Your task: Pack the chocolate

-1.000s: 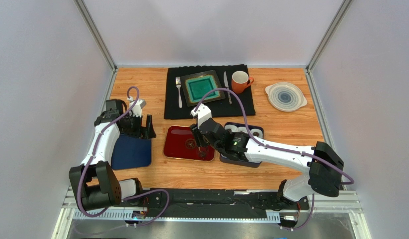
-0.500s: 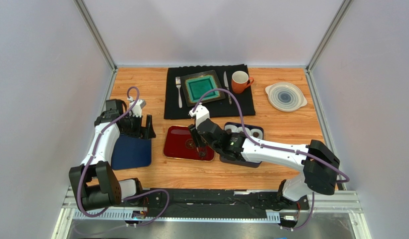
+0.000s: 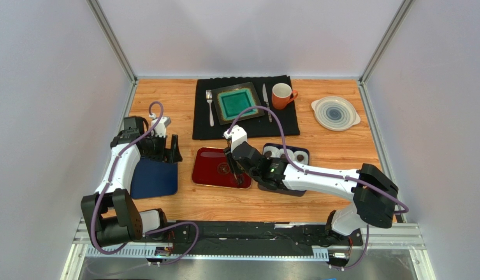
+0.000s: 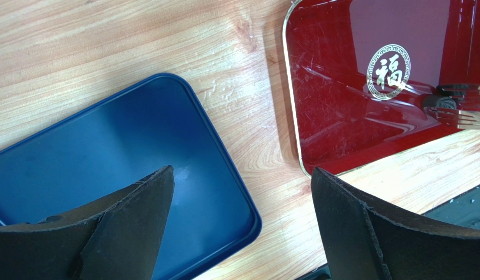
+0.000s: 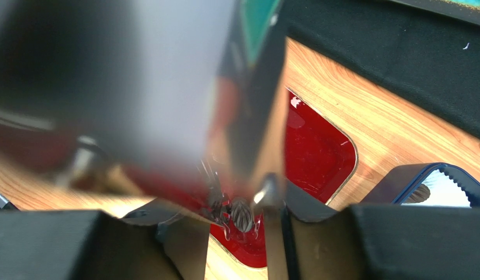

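Note:
Over the red tray (image 3: 210, 169) my right gripper (image 3: 231, 168) is shut on metal tongs (image 5: 248, 116). The tongs' tips sit either side of a striped dark chocolate (image 5: 242, 214) that lies on the red tray (image 5: 318, 151). The left wrist view catches the same chocolate (image 4: 438, 102) and the tong tips (image 4: 461, 116) at its right edge. The dark blue box (image 3: 286, 156) behind the right arm holds white paper cups, some with dark chocolate (image 3: 299, 156) in them. My left gripper (image 4: 242, 175) is open and empty above the corner of the blue lid (image 4: 119, 169).
A black placemat (image 3: 245, 108) at the back carries a green square plate (image 3: 237, 102), a fork (image 3: 210, 107) and a knife (image 3: 264, 96). An orange mug (image 3: 281, 95) and a pale round plate (image 3: 335, 112) stand at the back right. Grey walls close in on both sides.
The right arm is still over the red tray, and its jaws have narrowed on the tongs. The left arm has not moved.

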{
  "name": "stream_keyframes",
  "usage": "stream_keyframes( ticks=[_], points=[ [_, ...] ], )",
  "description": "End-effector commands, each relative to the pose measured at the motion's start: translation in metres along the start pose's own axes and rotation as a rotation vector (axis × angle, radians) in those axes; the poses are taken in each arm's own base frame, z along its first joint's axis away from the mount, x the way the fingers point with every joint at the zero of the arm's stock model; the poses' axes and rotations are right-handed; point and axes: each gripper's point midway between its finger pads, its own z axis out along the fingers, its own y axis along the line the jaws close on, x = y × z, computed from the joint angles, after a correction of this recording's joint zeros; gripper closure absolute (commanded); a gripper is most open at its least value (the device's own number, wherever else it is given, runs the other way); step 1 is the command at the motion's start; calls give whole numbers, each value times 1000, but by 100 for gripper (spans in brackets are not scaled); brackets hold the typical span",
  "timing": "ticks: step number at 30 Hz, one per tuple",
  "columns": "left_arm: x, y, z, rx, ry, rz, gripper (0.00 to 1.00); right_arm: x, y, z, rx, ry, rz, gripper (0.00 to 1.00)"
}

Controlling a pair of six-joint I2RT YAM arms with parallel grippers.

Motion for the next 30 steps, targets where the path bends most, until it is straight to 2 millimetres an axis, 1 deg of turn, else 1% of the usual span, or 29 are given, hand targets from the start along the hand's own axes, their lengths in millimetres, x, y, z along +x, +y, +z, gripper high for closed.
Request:
stream_keyframes(
  ticks=[1,2,5,7,9,10,12,13,14,15,16,17,19,20,22,23,24,25,26,29,30],
  points=[
    [-14,2,-10,-15,-44,40,4,-6,1,-3,-2,-33,33,67],
    [-14,2,-10,-15,-45,41,4,-7,-1,-4,3,-39,34,70],
    [-14,2,-10,-13,-44,39,4,-28,-3,-13,8,-89,28,75],
    [-14,1,-10,-11,-43,40,4,-48,-7,-26,17,-128,36,76],
    [-15,1,-11,-15,-48,40,4,-61,-16,-37,39,-157,35,76],
    [-15,1,-12,-17,-51,45,4,-74,-21,-50,39,-192,47,76],
    [-15,1,-12,-17,-51,45,4,-80,-34,-62,69,-209,44,77],
    [-16,2,-12,-19,-52,46,4,-90,-44,-74,89,-240,60,77],
    [-16,1,-12,-18,-53,46,4,-85,-52,-79,112,-222,49,77],
    [-16,2,-12,-20,-54,45,4,-85,-58,-85,127,-223,48,77],
    [-16,1,-12,-18,-53,44,4,-88,-65,-96,138,-239,58,77],
    [-16,1,-12,-18,-55,44,4,-79,-78,-101,178,-217,52,78],
    [-16,2,-12,-17,-53,43,4,-71,-93,-112,222,-211,70,77],
    [-16,1,-11,-16,-52,43,4,-64,-101,-124,232,-208,77,77],
    [-17,1,-11,-11,-53,42,4,-55,-116,-135,275,-209,97,77],
    [-16,0,-11,-10,-51,36,4,-51,-123,-147,284,-215,108,77],
    [-16,1,-11,-10,-52,33,4,-43,-128,-152,296,-208,113,77],
    [-17,0,-11,-8,-55,35,4,-39,-133,-156,309,-211,132,77],
    [-17,0,-11,-6,-52,34,4,-35,-139,-167,316,-213,143,77],
    [-18,0,-11,-2,-54,29,4,-20,-147,-175,341,-193,165,76],
    [-19,-1,-11,1,-57,29,4,-20,-148,-179,338,-200,176,76]
  ],
)
